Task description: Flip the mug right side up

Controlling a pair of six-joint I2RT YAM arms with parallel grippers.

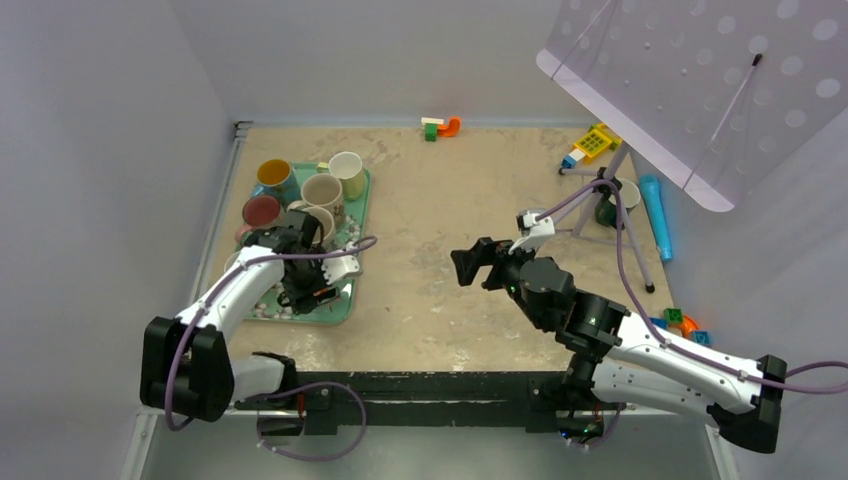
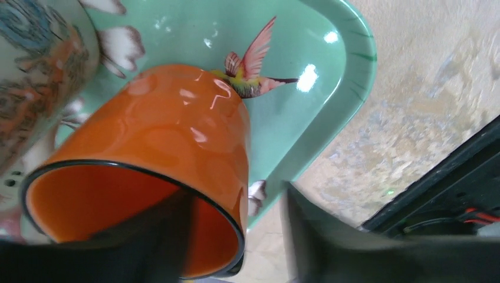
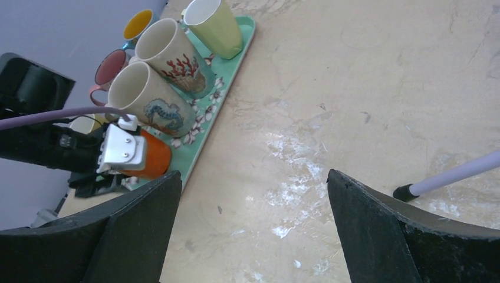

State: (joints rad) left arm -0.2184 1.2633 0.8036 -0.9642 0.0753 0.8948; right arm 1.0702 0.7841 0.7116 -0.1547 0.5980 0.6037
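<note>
An orange mug (image 2: 177, 130) stands upright at the near end of the green tray (image 2: 330, 76), its open mouth toward the left wrist camera. My left gripper (image 2: 236, 197) is open and straddles the mug's rim: one finger is inside the mouth, and the other finger (image 2: 318, 236) is outside with a gap to the wall. In the top view the left gripper (image 1: 305, 285) covers most of the mug. The right wrist view shows the mug (image 3: 152, 158) behind the left gripper. My right gripper (image 3: 253, 177) is open and empty above the table's middle (image 1: 475, 262).
Several upright mugs stand on the tray (image 1: 362, 200), among them a coral-patterned one (image 3: 174, 56) and a seahorse one (image 3: 150, 103). A stand with a white-dotted pale lilac umbrella and tripod legs (image 1: 625, 225) is at the right. A blue tube (image 1: 657, 215) and toy blocks (image 1: 440, 127) lie on the table.
</note>
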